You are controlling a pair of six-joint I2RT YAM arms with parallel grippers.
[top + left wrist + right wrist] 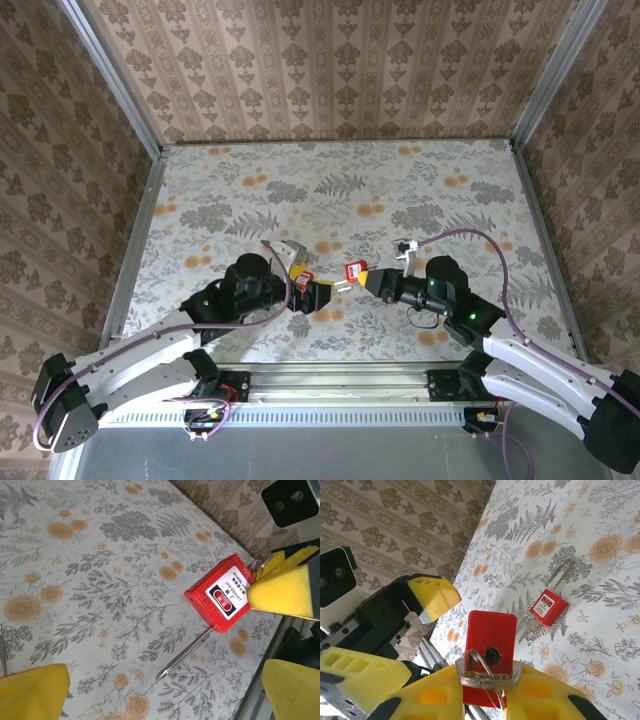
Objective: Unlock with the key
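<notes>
- Firstly, the left claw (165, 690): its yellow fingers (35, 692) stand wide apart with nothing between them. It hovers above the table's near-middle and faces the shackle end of the lifted padlock.
- Second padlock (548, 607): red, lying flat on the table beneath the left claw. It plays no part in this step and is best left alone.
- Lifted padlock (220, 592): red, held off the table above its near-middle, between the two claws. Its shackle (185, 652) points toward the left claw. Whether the shackle has sprung free cannot be told.
- Key (488, 679): seated in the keyhole on the bottom end of the lifted padlock, its flat head crosswise between the right claw's fingers. Its ring (477, 667) hangs loose beside it.
- Right claw (362, 281): clamped on the bottom end of the lifted padlock, to either side of the key.
- Step in hand, as judged: freeing the shackle now that the key is seated.
  - The left claw should close squarely on the shackle's bend and draw along the shackle's own line.
  - The right claw should hold firm; a sideways tug could twist the body out of its grip or strain the thin key.
- Table (450, 180): a pale floral cover in grey and orange, bounded by metal rails (135, 240) along its left, right and near edges.
- Walls (330, 60): brown patterned wallpaper on the far, left and right sides.
</notes>
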